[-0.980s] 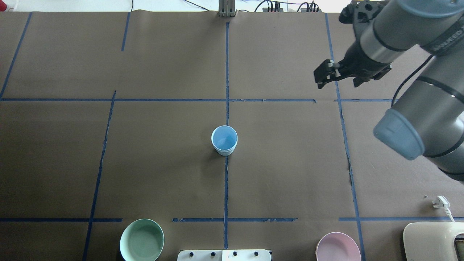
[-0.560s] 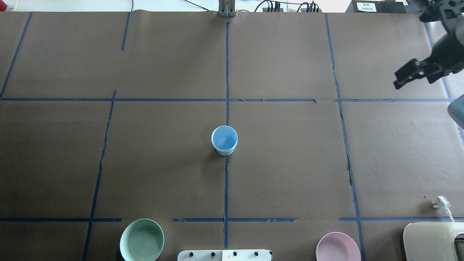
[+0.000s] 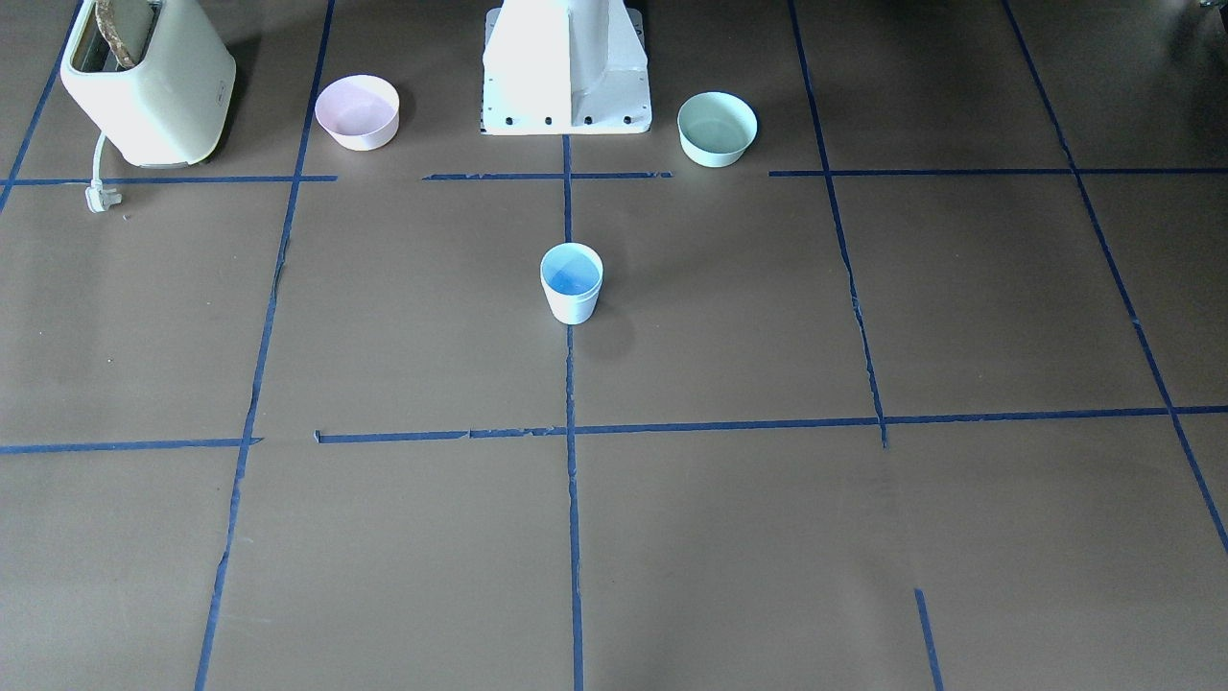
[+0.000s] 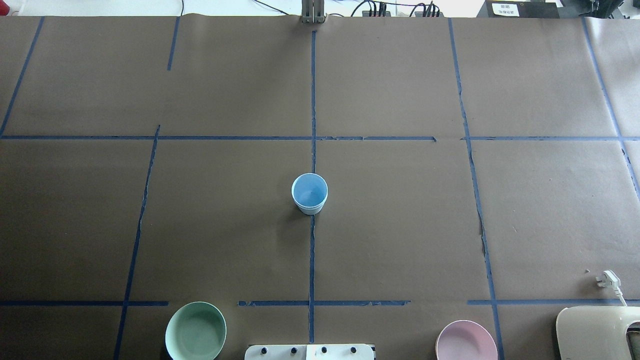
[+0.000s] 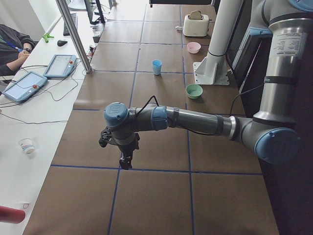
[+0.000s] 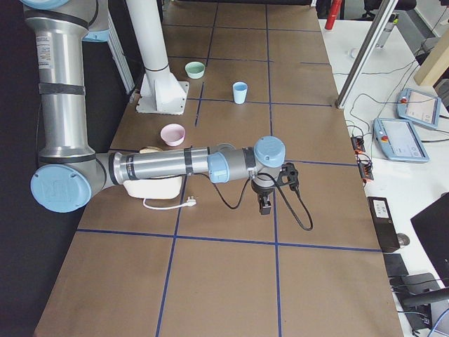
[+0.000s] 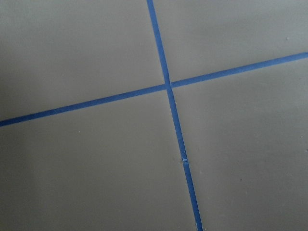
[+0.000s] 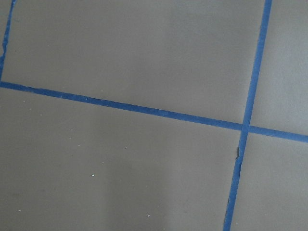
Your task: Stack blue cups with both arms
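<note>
One pale-blue cup (image 4: 309, 193) stands upright on the centre tape line; it also shows in the front view (image 3: 572, 283) and in both side views (image 5: 156, 66) (image 6: 240, 92). No second cup shows apart from it. Both arms are outside the overhead and front views. The left gripper (image 5: 125, 161) hangs well above the table's far left end, and the right gripper (image 6: 265, 207) well above the far right end. I cannot tell whether either is open or shut. Both wrist views show only brown paper and blue tape.
A mint-green bowl (image 4: 195, 331) and a pink bowl (image 4: 466, 341) sit near the white pedestal (image 3: 566, 67). A cream toaster (image 4: 597, 332) with a loose plug (image 4: 607, 278) stands at the near right corner. Tablets (image 5: 59, 65) lie beyond the table's far edge.
The right arm has swung away to the right and left the overhead view. The cup has not moved.
</note>
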Available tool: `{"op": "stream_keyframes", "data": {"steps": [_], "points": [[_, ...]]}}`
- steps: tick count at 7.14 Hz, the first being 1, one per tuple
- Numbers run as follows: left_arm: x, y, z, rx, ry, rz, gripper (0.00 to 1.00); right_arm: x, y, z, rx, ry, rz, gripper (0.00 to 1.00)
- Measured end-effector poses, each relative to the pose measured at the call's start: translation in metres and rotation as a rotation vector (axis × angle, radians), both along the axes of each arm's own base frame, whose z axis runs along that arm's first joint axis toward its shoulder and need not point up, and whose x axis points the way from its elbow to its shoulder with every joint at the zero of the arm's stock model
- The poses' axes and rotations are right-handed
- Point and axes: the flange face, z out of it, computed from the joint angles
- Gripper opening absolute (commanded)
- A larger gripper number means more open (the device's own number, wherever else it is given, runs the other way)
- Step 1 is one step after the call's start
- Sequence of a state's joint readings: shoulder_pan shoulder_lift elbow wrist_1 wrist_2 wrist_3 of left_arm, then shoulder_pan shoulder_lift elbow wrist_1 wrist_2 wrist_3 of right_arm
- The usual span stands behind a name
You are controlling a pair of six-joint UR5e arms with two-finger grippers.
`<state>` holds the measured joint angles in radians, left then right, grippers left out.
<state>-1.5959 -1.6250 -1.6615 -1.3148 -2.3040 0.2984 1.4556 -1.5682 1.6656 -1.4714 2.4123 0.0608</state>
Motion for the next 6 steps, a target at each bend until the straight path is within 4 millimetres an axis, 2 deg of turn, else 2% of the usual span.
{"op": "stream_keyframes", "data": {"steps": [2,4,6], "points": [[0.0,0.019,0.024,-0.04,0.005,-0.006,1.0,0.019,0.01,0.033,-0.045,-0.001,0.038,1.0],[0.002,0.026,0.046,-0.062,0.028,-0.012,1.0,0.038,0.017,0.042,-0.065,-0.006,0.076,1.0],[0.003,0.026,0.073,-0.052,0.047,-0.016,1.0,0.047,0.021,0.045,-0.073,-0.008,0.096,1.0]]}}
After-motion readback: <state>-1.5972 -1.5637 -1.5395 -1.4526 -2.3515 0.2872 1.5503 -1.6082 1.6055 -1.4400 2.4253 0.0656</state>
